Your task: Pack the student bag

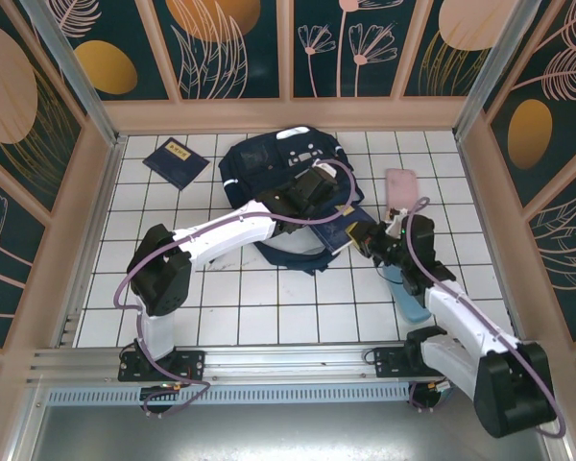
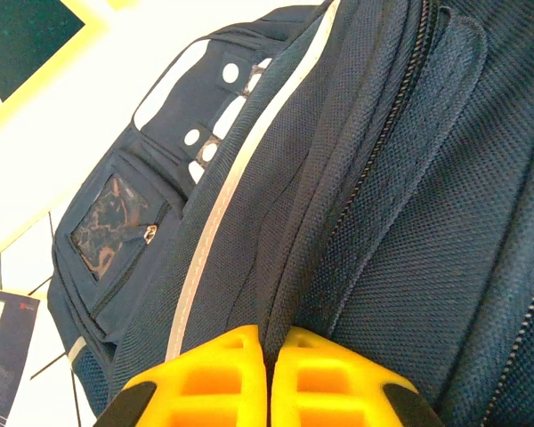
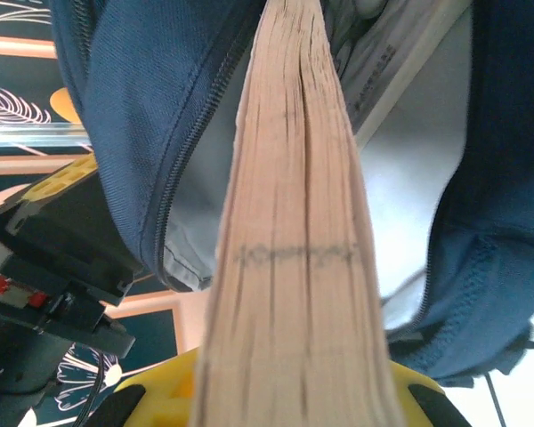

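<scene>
Top external, desk [image 1: 250, 317]: white square tiles.
Walls [image 1: 230, 48]: dark, with leaf pictures.
Student bag [image 1: 261, 171]: mid-desk, toward the back.
Left end effector [image 2: 269, 378]: clenched on bag fabric.
Right end effector [image 1: 363, 235]: grasping a book [image 3: 289, 222].

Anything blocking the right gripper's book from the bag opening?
Nothing visible. The book in the right gripper points straight into the open mouth of the student bag; the left gripper pinches the bag's fabric.

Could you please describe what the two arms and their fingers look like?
Both the left arm and right arm have white links between bulky black joints, each with a lilac cable looping along it. The fingers are bright yellow moulded plastic with hollow pockets and black corners.
</scene>
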{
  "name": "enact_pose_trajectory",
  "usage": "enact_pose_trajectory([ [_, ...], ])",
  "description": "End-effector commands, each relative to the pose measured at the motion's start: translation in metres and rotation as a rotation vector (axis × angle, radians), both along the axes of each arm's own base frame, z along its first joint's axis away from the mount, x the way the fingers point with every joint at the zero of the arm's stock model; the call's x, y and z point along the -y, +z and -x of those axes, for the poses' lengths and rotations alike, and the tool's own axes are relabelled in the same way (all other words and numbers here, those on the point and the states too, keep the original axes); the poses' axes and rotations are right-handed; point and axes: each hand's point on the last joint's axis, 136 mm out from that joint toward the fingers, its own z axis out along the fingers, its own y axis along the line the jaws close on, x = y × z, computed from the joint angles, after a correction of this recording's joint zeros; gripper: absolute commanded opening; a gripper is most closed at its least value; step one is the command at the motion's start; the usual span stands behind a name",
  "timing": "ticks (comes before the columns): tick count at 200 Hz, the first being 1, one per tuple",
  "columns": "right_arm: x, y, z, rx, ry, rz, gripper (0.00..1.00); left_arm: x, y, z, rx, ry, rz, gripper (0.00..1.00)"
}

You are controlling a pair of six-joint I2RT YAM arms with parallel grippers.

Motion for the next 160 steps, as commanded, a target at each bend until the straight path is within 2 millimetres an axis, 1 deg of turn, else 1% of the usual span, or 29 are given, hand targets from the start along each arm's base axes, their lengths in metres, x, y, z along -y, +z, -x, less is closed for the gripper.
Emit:
enact_pose_trajectory([
  [1, -0.009, 0.027, -0.026, 0.119, -0.062, -0.070, 0.09, 0.001, 0.080, -0.019, 0.168, 0.065, 0.202, 0.07],
  [10, -0.014, 0.028, -0.034, 0.135, -0.072, -0.084, 0.09, 0.002, 0.081, -0.020, 0.172, 0.069, 0.210, 0.07],
  [23, -0.025, 0.025, -0.052, 0.153, -0.102, -0.083, 0.09, 0.001, 0.086, -0.023, 0.180, 0.087, 0.225, 0.07],
  [30, -0.031, 0.021, -0.061, 0.150, -0.115, -0.069, 0.08, 0.002, 0.087, -0.023, 0.178, 0.090, 0.228, 0.07],
  [32, -0.033, 0.023, -0.063, 0.155, -0.118, -0.070, 0.08, 0.002, 0.087, -0.024, 0.178, 0.091, 0.229, 0.07],
  [53, -0.051, 0.015, -0.091, 0.157, -0.161, -0.064, 0.08, 0.001, 0.094, -0.024, 0.181, 0.101, 0.242, 0.07],
  [55, -0.052, 0.016, -0.093, 0.162, -0.167, -0.066, 0.08, 0.001, 0.095, -0.024, 0.182, 0.100, 0.243, 0.07],
  [58, -0.053, 0.011, -0.097, 0.154, -0.179, -0.057, 0.08, 0.001, 0.096, -0.024, 0.181, 0.099, 0.244, 0.07],
  [66, -0.055, 0.004, -0.107, 0.144, -0.216, -0.042, 0.08, -0.001, 0.099, -0.024, 0.184, 0.101, 0.249, 0.07],
  [79, -0.051, -0.017, -0.124, 0.091, -0.305, -0.016, 0.07, -0.001, 0.103, -0.022, 0.182, 0.095, 0.258, 0.07],
  [91, -0.052, -0.033, -0.137, 0.069, -0.335, -0.019, 0.08, -0.003, 0.106, -0.020, 0.181, 0.095, 0.259, 0.07],
  [98, -0.056, -0.042, -0.145, 0.048, -0.342, -0.023, 0.08, -0.004, 0.108, -0.019, 0.183, 0.096, 0.260, 0.07],
  [100, -0.056, -0.042, -0.146, 0.049, -0.341, -0.025, 0.08, -0.005, 0.108, -0.018, 0.184, 0.097, 0.260, 0.07],
  [105, -0.061, -0.050, -0.152, 0.037, -0.334, -0.019, 0.09, -0.006, 0.109, -0.018, 0.185, 0.098, 0.260, 0.07],
  [119, -0.073, -0.058, -0.166, 0.024, -0.314, -0.015, 0.11, -0.008, 0.114, -0.016, 0.189, 0.098, 0.265, 0.07],
  [134, -0.085, -0.064, -0.176, 0.015, -0.292, -0.022, 0.17, -0.011, 0.115, -0.014, 0.189, 0.101, 0.264, 0.07],
  [149, -0.093, -0.067, -0.181, 0.007, -0.267, -0.025, 0.30, -0.012, 0.116, -0.013, 0.185, 0.100, 0.268, 0.07],
  [153, -0.094, -0.067, -0.181, 0.004, -0.261, -0.025, 0.32, -0.012, 0.117, -0.013, 0.183, 0.099, 0.271, 0.07],
  [160, -0.096, -0.066, -0.180, 0.006, -0.246, -0.021, 0.39, -0.012, 0.117, -0.012, 0.175, 0.096, 0.278, 0.08],
])
